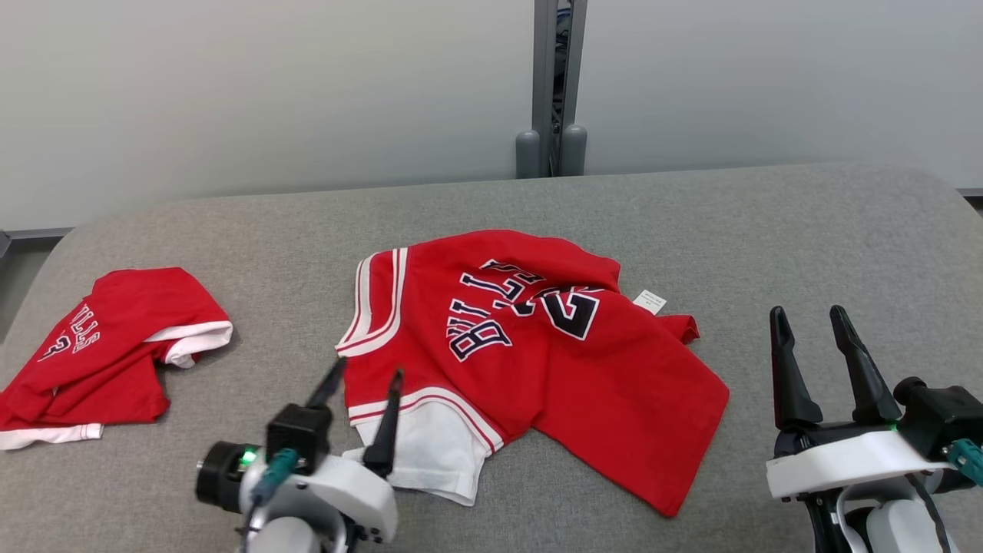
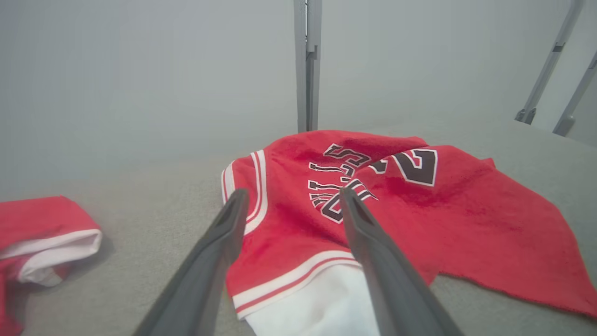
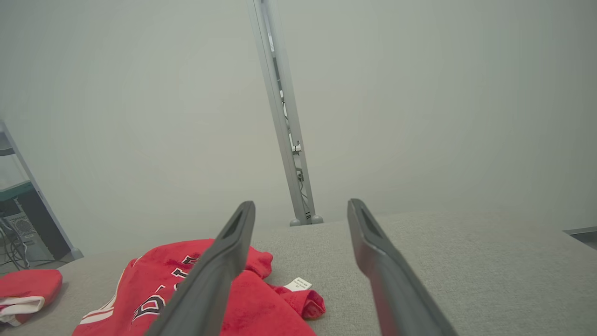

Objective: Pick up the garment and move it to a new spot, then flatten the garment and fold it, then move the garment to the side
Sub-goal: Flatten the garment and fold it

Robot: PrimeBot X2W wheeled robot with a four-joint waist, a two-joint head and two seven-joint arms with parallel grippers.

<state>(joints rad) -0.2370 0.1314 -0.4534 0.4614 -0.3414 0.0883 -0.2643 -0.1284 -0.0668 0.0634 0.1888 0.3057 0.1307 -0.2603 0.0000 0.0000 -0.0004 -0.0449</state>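
Observation:
A red jersey, the garment (image 1: pixel 530 353) (image 2: pixel 396 205) (image 3: pixel 200 298), lies crumpled in the middle of the grey table, with dark lettering, white-striped trim and a white part at its near left corner. My left gripper (image 1: pixel 366 372) (image 2: pixel 289 198) stands open right at that near left corner, fingers apart over the striped edge, gripping nothing. Off to the right, my right gripper (image 1: pixel 810 319) (image 3: pixel 301 207) hovers open above bare table, well clear of the cloth.
A second red garment (image 1: pixel 107 349) (image 2: pixel 37 238) (image 3: pixel 25 287) lies folded at the table's left side. A grey post (image 1: pixel 553 92) rises behind the far edge of the table (image 1: pixel 806 230). Bare grey surface stretches to the right and along the front.

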